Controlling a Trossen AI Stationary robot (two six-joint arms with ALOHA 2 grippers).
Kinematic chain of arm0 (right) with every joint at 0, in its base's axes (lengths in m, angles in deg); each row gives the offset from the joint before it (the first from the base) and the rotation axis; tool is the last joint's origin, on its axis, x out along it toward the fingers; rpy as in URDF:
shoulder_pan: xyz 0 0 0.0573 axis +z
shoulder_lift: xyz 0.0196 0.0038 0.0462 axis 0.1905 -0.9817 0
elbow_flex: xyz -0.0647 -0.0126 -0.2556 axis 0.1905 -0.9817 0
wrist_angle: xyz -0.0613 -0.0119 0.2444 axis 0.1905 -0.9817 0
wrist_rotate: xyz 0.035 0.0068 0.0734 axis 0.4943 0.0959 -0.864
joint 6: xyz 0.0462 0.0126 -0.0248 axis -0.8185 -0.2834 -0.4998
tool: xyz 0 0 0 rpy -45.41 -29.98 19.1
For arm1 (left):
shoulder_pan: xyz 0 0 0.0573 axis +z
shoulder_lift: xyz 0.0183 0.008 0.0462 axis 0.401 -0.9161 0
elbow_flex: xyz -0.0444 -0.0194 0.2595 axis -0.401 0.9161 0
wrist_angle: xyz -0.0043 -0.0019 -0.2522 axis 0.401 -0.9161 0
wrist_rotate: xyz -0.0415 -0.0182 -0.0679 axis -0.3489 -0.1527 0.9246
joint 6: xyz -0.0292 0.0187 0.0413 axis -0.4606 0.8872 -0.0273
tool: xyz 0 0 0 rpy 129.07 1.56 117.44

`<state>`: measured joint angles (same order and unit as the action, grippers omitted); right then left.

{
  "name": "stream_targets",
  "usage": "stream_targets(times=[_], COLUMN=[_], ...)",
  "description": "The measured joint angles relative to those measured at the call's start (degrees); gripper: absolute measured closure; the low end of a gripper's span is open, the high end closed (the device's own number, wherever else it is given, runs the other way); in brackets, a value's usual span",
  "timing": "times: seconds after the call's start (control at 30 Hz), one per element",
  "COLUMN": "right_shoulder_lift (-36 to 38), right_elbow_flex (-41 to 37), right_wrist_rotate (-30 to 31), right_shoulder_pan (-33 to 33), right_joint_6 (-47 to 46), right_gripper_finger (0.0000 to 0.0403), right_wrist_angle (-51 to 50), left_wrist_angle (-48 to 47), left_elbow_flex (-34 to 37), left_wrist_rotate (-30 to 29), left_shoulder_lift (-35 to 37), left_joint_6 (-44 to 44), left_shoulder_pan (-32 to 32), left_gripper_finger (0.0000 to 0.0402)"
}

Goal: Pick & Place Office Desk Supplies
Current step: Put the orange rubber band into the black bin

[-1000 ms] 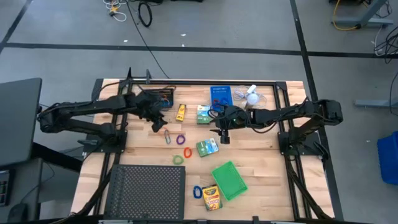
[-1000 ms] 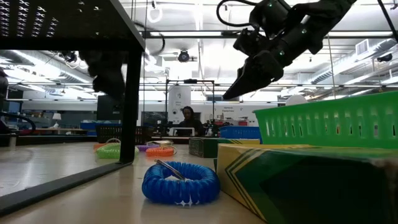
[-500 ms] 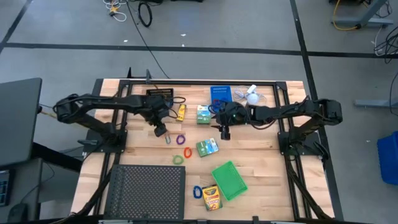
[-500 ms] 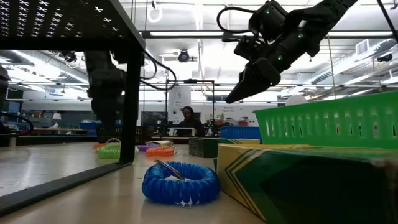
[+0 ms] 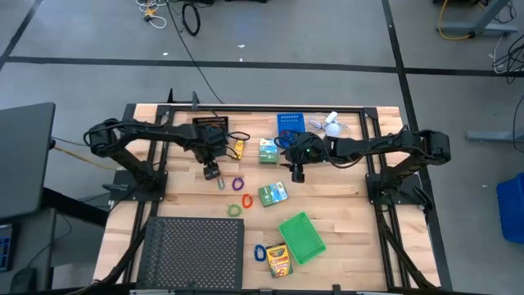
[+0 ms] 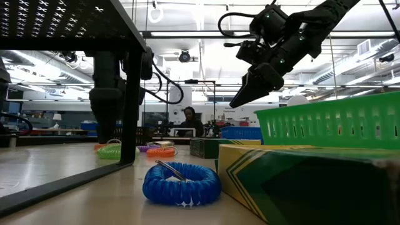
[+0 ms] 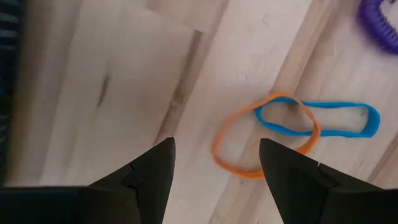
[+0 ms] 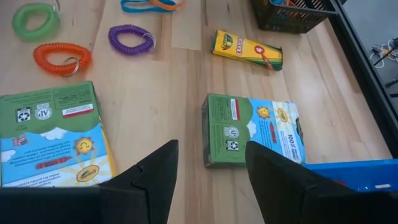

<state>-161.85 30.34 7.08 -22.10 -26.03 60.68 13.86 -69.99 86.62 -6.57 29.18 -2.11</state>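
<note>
On the left of the table (image 5: 172, 192), the left gripper (image 5: 212, 171) is held low over two overlapping rubber bands, an orange rubber band (image 7: 264, 137) crossed by a blue rubber band (image 7: 320, 118). Its jaws are seen spread wide, nothing between them, straddling the orange loop's near edge. A purple coil loop (image 5: 238, 183) and an orange coil loop (image 5: 246, 199) lie just beyond.

Further right, the yellow crayon tube (image 8: 247, 51) is lying beside the black bin (image 5: 210, 128), and a green-white box (image 8: 252, 129) is framed ahead of the tilted right gripper (image 5: 298, 174), which is poised above the table with jaws apart and empty. A second green-white box (image 8: 55, 134) sits nearby; the blue bin (image 5: 291, 124) is at the far edge.

The risks: thin bands lying flat may be missed by the jaws closing on bare wood, or both tangled bands may be lifted together. On the right, the box could be nudged askew if the jaws are brought down off-centre.
</note>
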Motion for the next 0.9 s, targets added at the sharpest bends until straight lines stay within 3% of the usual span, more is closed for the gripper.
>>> stream_targets(times=[0.43, 0.57, 0.8, 0.9], right_shoulder_lift=[0.0, 0.0, 0.0, 0.0], right_elbow_flex=[0.0, 0.0, 0.0, 0.0], right_wrist_rotate=[0.0, 0.0, 0.0, 0.0], right_shoulder_pan=[0.0, 0.0, 0.0, 0.0], right_joint_6=[-0.47, -0.48, -0.2, -0.13], right_gripper_finger=[0.0206, 0.0206, 0.0206, 0.0206], right_wrist_angle=[-0.19, -0.38, -0.4, -0.42], left_wrist_angle=[2.38, 2.46, 2.72, 2.64], left_elbow_flex=[-0.09, -0.11, -0.05, -0.04], left_wrist_rotate=[0.09, -0.73, -1.7, -1.69], left_shoulder_lift=[-4.19, -4.6, -4.7, -4.67], left_joint_6=[5.77, 6.97, 6.93, 6.85], left_shoulder_pan=[-1.72, -1.69, -1.72, -1.72], left_gripper_finger=[0.0174, 0.0222, 0.0381, 0.0395])
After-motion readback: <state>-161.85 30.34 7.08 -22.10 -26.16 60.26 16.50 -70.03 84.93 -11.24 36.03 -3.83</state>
